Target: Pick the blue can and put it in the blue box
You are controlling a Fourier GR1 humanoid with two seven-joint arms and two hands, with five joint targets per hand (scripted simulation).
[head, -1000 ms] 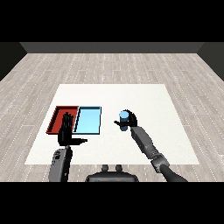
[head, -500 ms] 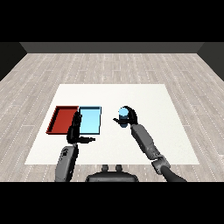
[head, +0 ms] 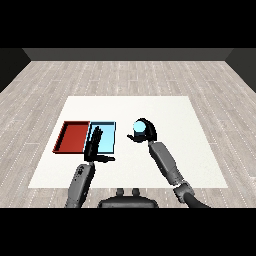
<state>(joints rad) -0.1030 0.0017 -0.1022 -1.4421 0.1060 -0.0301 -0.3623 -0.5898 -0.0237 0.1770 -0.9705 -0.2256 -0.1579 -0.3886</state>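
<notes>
R black hand [head: 145,134] is curled round the small light-blue cylindrical can [head: 139,129], held above the white table [head: 190,145], just right of the shallow light blue tray [head: 107,137]. L black hand [head: 94,145], fingers straight, overlaps that tray's near edge, w/ the red tray [head: 72,136] beside. Risk, imo: the L hand blocks the drop or the hands collide.

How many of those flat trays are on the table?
2. The red tray lies at the left; the light blue tray sits right beside it, partly covered by the left hand. None seem hidden.
</notes>
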